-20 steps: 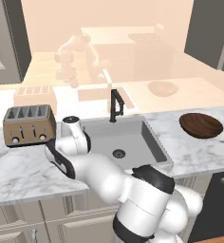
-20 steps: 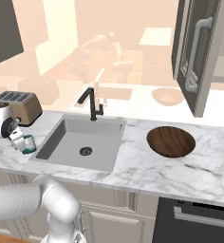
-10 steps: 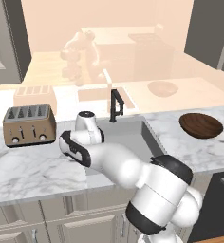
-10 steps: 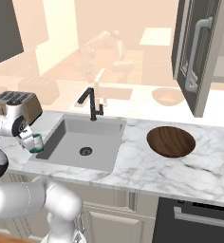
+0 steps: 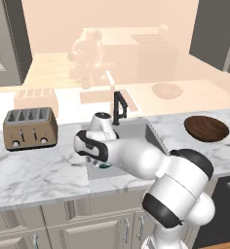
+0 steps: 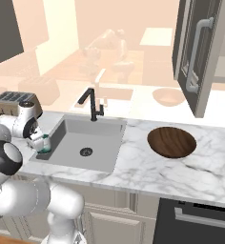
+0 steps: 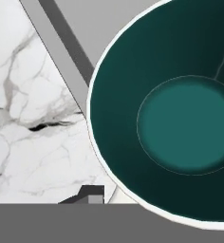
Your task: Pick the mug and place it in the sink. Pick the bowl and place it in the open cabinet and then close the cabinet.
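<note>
The gripper (image 6: 38, 141) is clamped on the small teal mug (image 6: 43, 143), holding it over the left rim of the sink (image 6: 101, 131), right where marble counter (image 6: 214, 174) meets the grey basin wall. The square basin beyond that rim lies open around its round dark drain, with the black faucet (image 6: 91, 104) at its back edge. Right of the sink, well apart, sits the wide, shallow, grained wooden bowl (image 6: 171, 142), below the open cabinet door (image 6: 199, 55). A metal toaster (image 5: 30, 128) stands left of the sink
</note>
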You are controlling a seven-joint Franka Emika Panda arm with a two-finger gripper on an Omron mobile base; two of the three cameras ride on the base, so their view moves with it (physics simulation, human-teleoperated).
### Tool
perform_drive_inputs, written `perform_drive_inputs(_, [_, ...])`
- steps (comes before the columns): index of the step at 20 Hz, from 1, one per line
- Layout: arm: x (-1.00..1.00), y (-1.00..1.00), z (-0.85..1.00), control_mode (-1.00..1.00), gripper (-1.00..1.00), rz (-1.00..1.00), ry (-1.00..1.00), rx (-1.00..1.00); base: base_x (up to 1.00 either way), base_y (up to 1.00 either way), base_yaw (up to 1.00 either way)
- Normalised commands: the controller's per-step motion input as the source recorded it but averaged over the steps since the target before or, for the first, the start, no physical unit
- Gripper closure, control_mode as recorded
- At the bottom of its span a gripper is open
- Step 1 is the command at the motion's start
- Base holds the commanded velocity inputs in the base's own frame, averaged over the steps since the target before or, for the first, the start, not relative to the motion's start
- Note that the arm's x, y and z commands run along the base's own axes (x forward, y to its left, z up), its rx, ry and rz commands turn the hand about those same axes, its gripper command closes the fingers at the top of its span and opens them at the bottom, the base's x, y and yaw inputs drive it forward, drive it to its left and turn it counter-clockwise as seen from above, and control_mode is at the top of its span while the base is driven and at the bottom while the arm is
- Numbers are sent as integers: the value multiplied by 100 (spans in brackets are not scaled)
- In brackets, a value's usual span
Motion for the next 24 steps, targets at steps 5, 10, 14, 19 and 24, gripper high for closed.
perform_drive_inputs(5, [28, -22, 0, -100, 100, 0, 0, 0, 0, 0, 0])
perform_drive_inputs(10, [34, -16, 0, -100, 100, 0, 0, 0, 0, 0, 0])
perform_drive_inputs(14, [40, -17, 0, -100, 100, 0, 0, 2, 0, 0, 0])
perform_drive_inputs(19, [37, -8, 0, -100, 100, 0, 0, 1, 0, 0, 0])
perform_drive_inputs(24, [26, -5, -4, -100, 100, 0, 0, 0, 0, 0, 0])
